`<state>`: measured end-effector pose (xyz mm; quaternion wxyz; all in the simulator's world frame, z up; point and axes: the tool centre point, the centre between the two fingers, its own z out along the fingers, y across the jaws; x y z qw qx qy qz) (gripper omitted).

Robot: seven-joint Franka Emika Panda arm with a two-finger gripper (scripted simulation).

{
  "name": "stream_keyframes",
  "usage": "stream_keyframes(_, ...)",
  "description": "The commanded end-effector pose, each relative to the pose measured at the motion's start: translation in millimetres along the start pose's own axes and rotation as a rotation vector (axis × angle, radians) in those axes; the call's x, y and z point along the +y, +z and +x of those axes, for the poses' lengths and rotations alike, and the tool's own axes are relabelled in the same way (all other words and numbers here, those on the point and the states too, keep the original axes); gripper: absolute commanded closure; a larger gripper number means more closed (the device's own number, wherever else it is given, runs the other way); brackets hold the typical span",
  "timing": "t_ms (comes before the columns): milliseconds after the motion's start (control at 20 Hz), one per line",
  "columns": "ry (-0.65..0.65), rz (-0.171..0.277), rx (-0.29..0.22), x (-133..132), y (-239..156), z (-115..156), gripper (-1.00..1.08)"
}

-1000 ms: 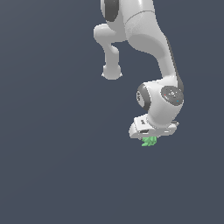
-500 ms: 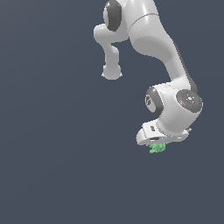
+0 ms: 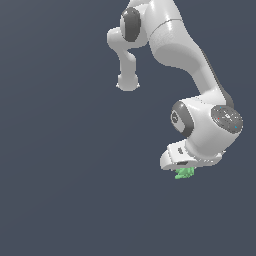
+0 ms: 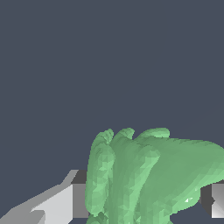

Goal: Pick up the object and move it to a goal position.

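Exterior view: a plain dark grey-blue backdrop surrounds the white arm (image 3: 195,75); the green object (image 3: 185,173) hangs under the gripper (image 3: 186,169). Wrist view: the jaws clamp the object (image 4: 148,175) between both fingers (image 4: 65,199).

Colours as I read them from my station:

- Object (image 3: 185,173): bright green all over; in the wrist view (image 4: 148,175) I see paler green highlights along its lobes and darker green in the folds.
- Gripper (image 3: 186,170): white housing; fingers (image 4: 65,203) light grey to white, with dark grey pads.
- Arm (image 3: 200,75): glossy white shell, dark grey joint bands, grey wrist cap with small red and blue marks.
- Background (image 3: 60,175): flat slate blue-grey, unpatterned.
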<state>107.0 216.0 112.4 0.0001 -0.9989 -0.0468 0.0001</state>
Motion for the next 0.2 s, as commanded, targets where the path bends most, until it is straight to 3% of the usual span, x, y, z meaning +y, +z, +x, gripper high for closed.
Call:
stream_keyframes(0,0.000,0.000,0.000,-0.9,-0.9,2.2,1.08)
stream_keyframes(150,0.000,0.000,0.000,-1.3,-1.2,3.0,1.08)
